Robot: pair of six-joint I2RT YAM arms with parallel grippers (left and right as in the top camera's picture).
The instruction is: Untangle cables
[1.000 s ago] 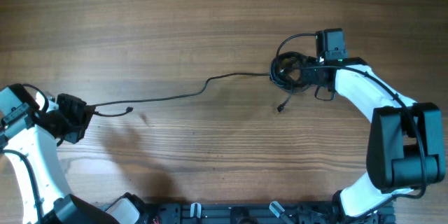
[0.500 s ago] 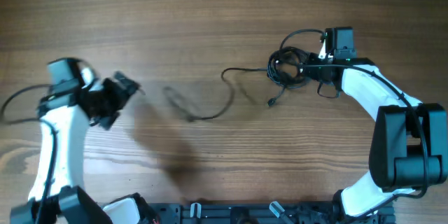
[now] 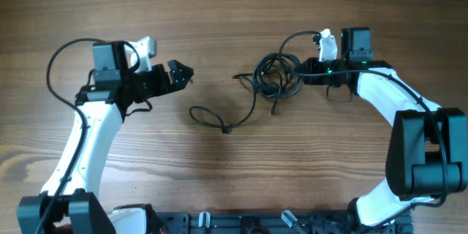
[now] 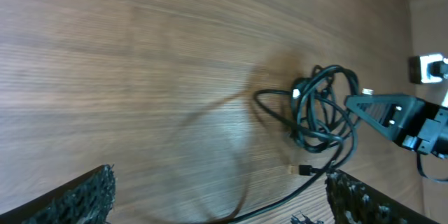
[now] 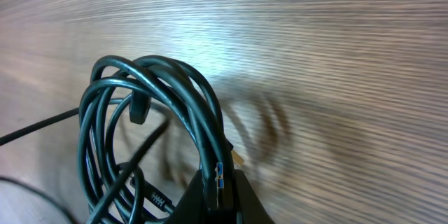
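Note:
The cables are thin black cords, mostly bunched in a tangled coil (image 3: pixel 274 80) right of the table's centre. One strand trails from it down and left into a slack loop (image 3: pixel 212 121). My right gripper (image 3: pixel 306 69) is shut on strands at the coil's right side; the right wrist view shows its jaws (image 5: pixel 220 196) pinching them below the coil (image 5: pixel 140 112). My left gripper (image 3: pixel 183 74) is open and holds nothing, left of the coil and above the loop. In the left wrist view the coil (image 4: pixel 322 112) lies ahead, and a strand (image 4: pixel 294 194) crosses between my wide-apart fingertips (image 4: pixel 84 196).
The wooden table (image 3: pixel 219 14) carries only the cables and both arms. The arms' thicker black wires (image 3: pixel 296 38) arc near the left wrist (image 3: pixel 55 69) and the right wrist. The arm bases stand along the front edge (image 3: pixel 241 223).
My left gripper has opened, let go of the cable end, and swung from the far left up toward the centre. The stretched strand has slackened into a loop, and the coil has shifted left.

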